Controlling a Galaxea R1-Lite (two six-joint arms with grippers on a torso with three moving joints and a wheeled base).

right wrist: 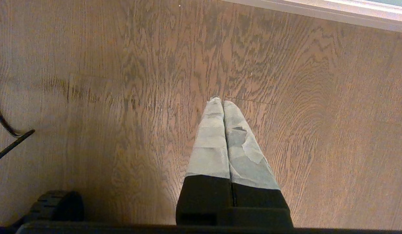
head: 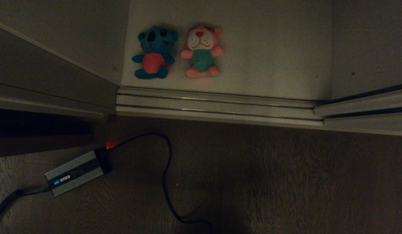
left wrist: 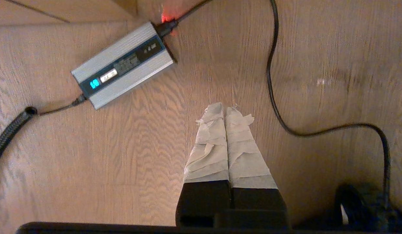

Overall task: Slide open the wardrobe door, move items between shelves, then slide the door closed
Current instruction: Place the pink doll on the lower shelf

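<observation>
The left gripper [left wrist: 224,109] has its tape-wrapped fingers [left wrist: 210,143] pressed together with nothing between them, pointing down at the wooden floor [left wrist: 123,169]. Just beyond the tips, a silver power adapter [left wrist: 123,65] with a lit blue display lies on the floor, a black cable [left wrist: 272,97] running from its far end and curling past the fingers; a thicker braided cable [left wrist: 12,126] leaves its near end. The right gripper [right wrist: 219,101] also has its taped fingers [right wrist: 210,143] closed flat against each other, empty, over bare floor boards, with a pale frame strip [right wrist: 318,9] at the far edge of its view. Neither arm shows in the head view.

Farther out, the head view looks down on the wardrobe. The ribbed metal floor track [head: 217,104] runs left to right across the opening. Beyond it lies the off-white lower shelf [head: 272,58], and on it the two plush toys lie face up, side by side and almost touching: the blue plush toy [head: 154,52] with a red belly on the left, the pink plush toy [head: 202,52] with a white face and teal shirt on the right. Both are near the shelf's left end, a little back from the track. The opening over them is uncovered. A pale panel [head: 370,45], which may be the sliding wardrobe door, stands at the right, its lower edge [head: 363,107] in the track. The adapter and its cable lie on the floor at near left.
</observation>
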